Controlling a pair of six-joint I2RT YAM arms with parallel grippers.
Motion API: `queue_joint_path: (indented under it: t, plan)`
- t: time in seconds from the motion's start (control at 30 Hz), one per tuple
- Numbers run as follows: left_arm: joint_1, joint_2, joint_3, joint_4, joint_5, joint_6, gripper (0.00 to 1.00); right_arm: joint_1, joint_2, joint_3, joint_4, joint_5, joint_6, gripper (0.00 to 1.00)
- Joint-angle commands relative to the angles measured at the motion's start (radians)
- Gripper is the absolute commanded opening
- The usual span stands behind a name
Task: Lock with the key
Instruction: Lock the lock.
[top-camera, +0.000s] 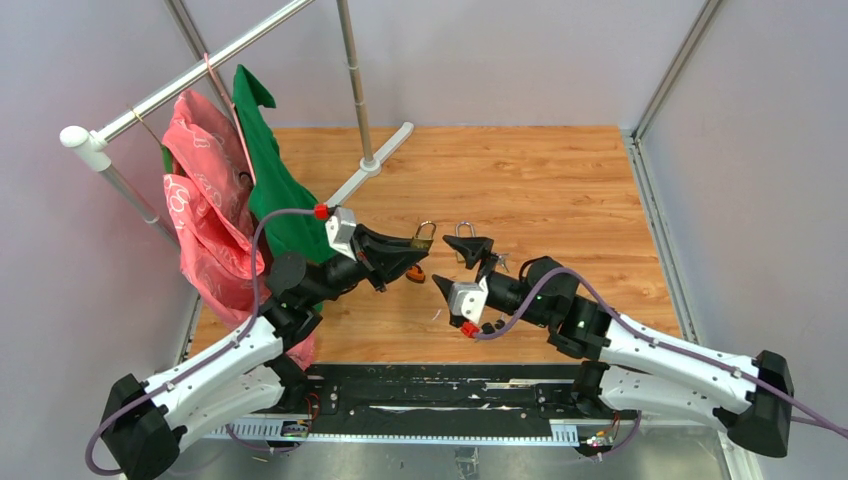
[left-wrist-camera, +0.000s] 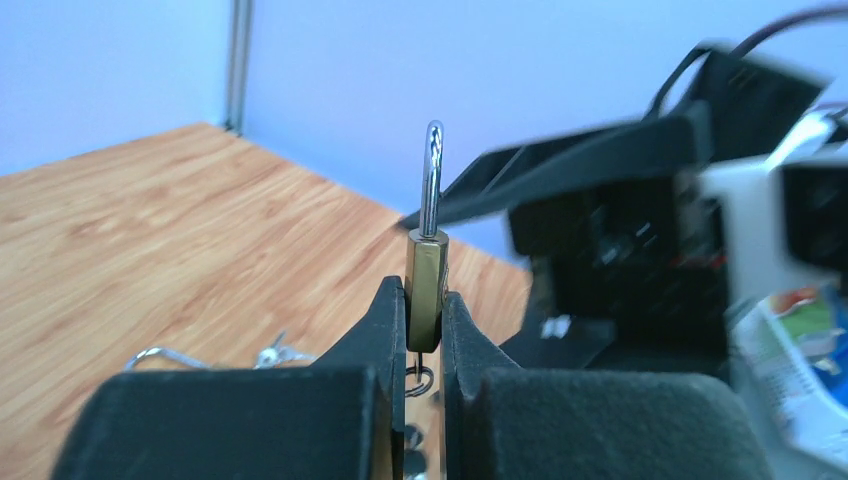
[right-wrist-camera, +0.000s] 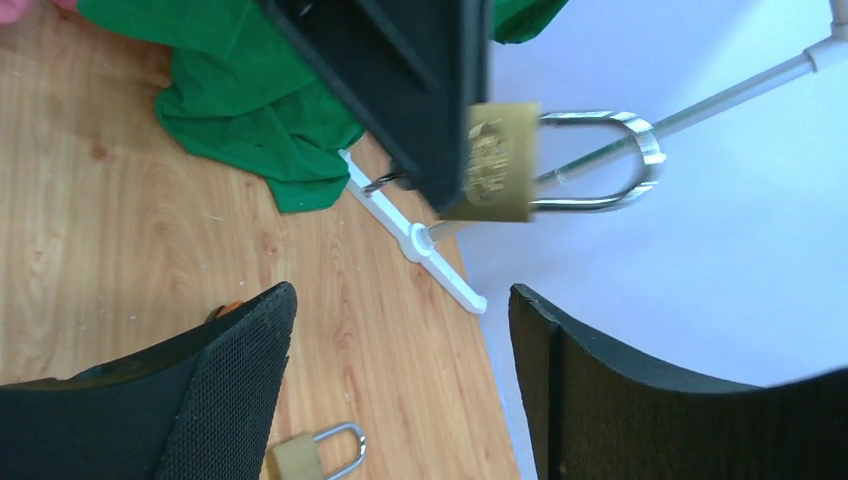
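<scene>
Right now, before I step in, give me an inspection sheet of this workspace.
Surface: wooden tabletop, no damage seen.
Job's things: brass padlock held upright, shackle up; second padlock lying on the wood; key not clearly seen.
Clutter: green cloth and pink cloth on the clothes rack.
Grippers: left gripper fingers shut on the brass padlock; right gripper open, empty.
Cables: purple cables along both arms.
Surroundings: plain walls, metal frame posts.

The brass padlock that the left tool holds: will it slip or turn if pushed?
The padlock looks solid metal, probably stiff and heavy for its size. Its polished faces may slip in the left tool, which pinches only the lower body.
</scene>
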Motion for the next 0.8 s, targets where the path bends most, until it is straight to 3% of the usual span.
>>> queue_joint_path:
  t: [0.0, 0.23, 0.53, 0.77]
  plan:
    - [0.004, 0.014, 0.028, 0.24, 0.027, -0.214, 0.0, 0.015, 0.048, -0.058, 0.385, -0.015, -0.118, 0.8]
    - [0.004, 0.024, 0.026, 0.268, 0.039, -0.264, 0.0, 0.016, 0.102, -0.05, 0.542, -0.013, -0.176, 0.81]
    - [0.004, 0.029, 0.028, 0.251, 0.069, -0.234, 0.0, 0.015, 0.071, 0.024, 0.35, -0.079, -0.259, 0.78]
    - [0.004, 0.032, 0.03, 0.24, 0.064, -0.234, 0.0, 0.016, 0.093, 0.065, 0.303, -0.116, -0.302, 0.79]
